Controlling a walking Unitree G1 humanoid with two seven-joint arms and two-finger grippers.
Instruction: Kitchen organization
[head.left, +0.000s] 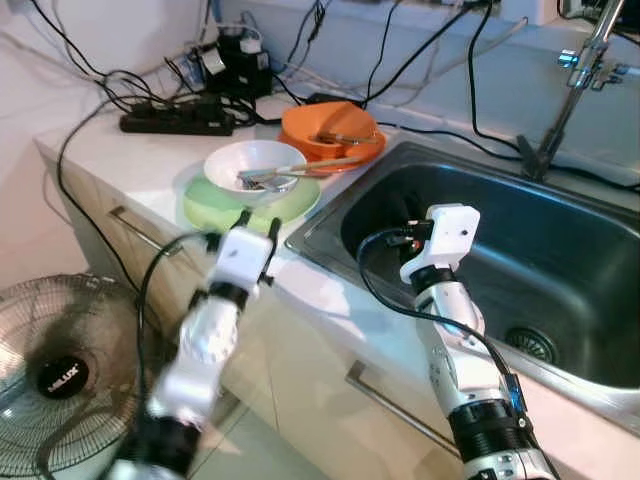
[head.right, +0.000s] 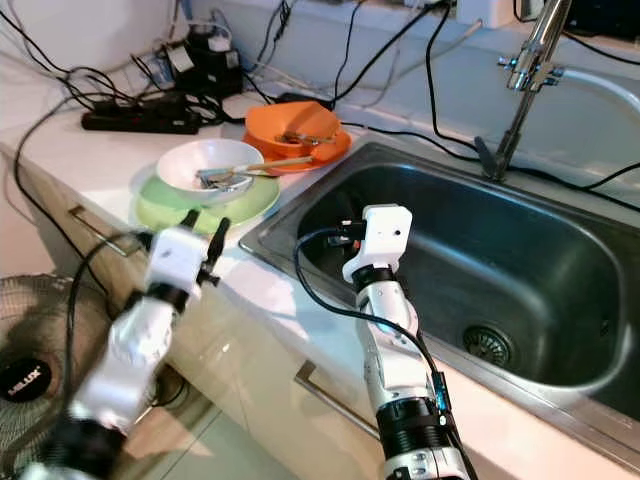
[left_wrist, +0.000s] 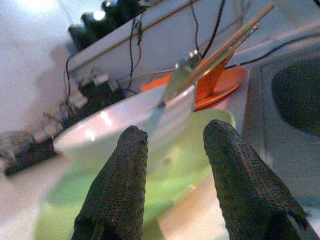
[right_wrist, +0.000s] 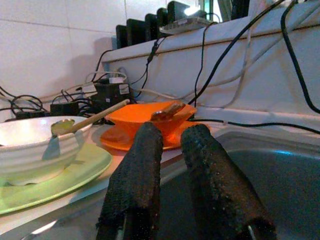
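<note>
White and green crockery sat upper left of centre in the left eye view: a white bowl on a green plate, a wooden-handled spoon lying across the bowl's rim, and behind them an orange bowl on its orange plate. The left gripper hovered just short of the green plate's near edge, its fingers parted. The right gripper hung over the near wall of the steel sink, and from here I could not tell how its fingers stood.

The right eye view gave the same layout, with the tap at upper right and a power strip at upper left among loose cables.

The left wrist view looked between the spread fingers straight at the bowl's side, with the spoon handle sticking out toward the upper right. Judging by this, a clean grasp called for coming in low on the rim, clear of that handle, so nothing tipped out.

The right wrist view showed what the head views hid: its fingers were drawn nearly together, holding nothing, and a second utensil lay in the orange bowl.
</note>
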